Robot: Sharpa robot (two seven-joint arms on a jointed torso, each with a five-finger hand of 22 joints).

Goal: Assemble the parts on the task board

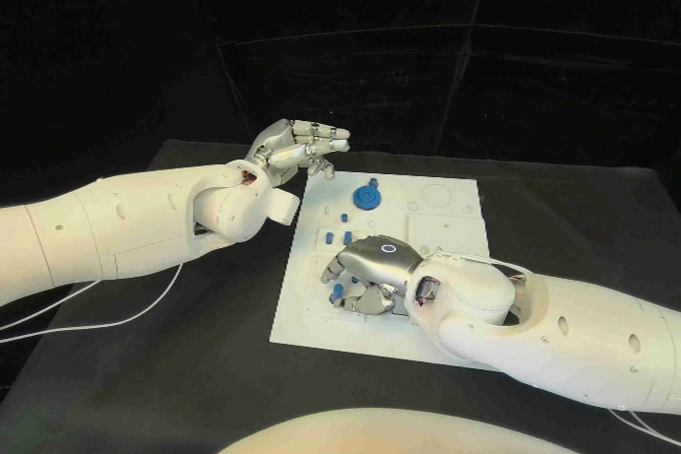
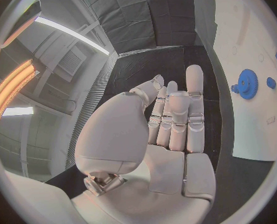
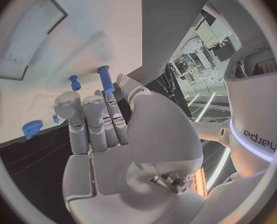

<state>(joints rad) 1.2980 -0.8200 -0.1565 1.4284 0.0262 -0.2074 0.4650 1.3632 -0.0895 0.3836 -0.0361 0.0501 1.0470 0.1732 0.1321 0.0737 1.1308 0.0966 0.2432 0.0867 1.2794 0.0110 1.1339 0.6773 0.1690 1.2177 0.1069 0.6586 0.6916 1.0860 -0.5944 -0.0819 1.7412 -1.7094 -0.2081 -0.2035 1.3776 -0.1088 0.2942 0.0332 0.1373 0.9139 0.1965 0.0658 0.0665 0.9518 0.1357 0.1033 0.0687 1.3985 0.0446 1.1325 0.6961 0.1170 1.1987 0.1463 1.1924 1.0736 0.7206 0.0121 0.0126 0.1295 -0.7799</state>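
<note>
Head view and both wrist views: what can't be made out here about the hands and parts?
- Head view: the right hand covers the task board beneath it; parts under its fingers are hidden.
- Right wrist view: whether the fingers touch the blue peg is unclear.
- Left wrist view: one blue part beyond the gear sits near the rim, cut and distorted.

Robot hand: the left robot hand (image 2: 170, 129) held nothing, fingers straight and close together.
Board: white task board (image 2: 244, 40) lay on the black table (image 2: 176, 64).
Parts: a blue gear (image 2: 247, 83) sat on it.
</note>
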